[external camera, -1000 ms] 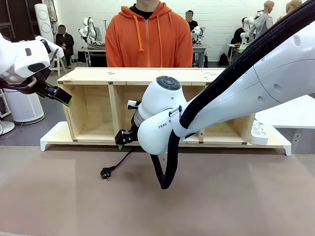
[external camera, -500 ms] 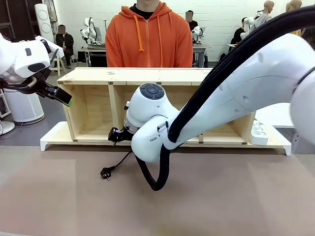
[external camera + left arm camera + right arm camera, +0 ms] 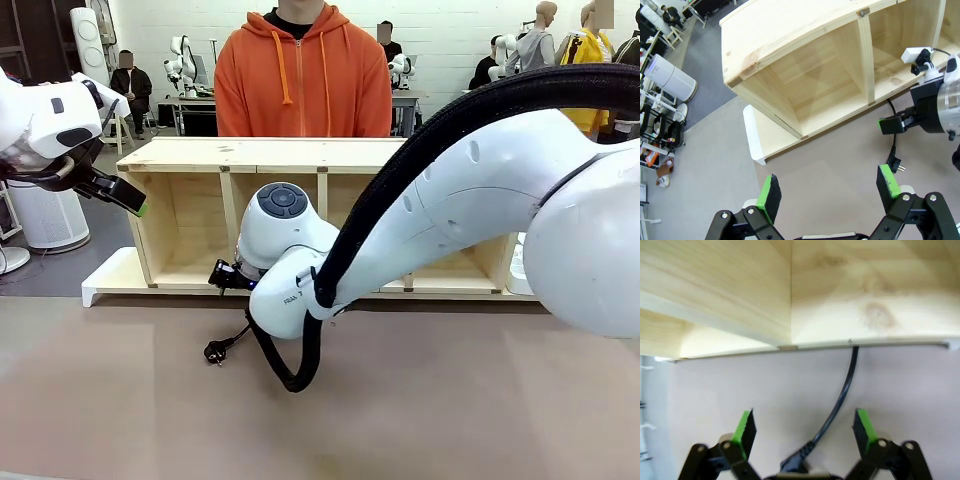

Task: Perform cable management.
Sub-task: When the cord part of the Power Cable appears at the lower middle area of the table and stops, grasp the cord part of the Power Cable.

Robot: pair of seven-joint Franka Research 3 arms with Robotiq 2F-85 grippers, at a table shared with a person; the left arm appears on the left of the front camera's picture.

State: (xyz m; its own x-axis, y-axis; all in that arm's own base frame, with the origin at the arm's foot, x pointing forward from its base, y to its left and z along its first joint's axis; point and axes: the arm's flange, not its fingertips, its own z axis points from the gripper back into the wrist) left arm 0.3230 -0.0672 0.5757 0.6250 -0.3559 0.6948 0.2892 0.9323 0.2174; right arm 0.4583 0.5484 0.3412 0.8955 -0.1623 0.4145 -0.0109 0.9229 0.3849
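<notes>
Two grippers stand over the table. At the far left, the left gripper (image 3: 128,198) hangs high beside the wooden shelf (image 3: 270,153), its jaws wide apart and holding nothing. More to the right, the right gripper (image 3: 224,277) is low at the near edge of the shelf. Its jaws are also apart, and the cable (image 3: 844,390) lies between the fingers but is not pinched. The cable runs from the shelf's near edge and ends in a plug (image 3: 213,351) on the brown table (image 3: 450,400). I judge the cord light, soft and a little springy, so it will bend easily and may slip. A good place to hold seems the thin part just behind the plug.
</notes>
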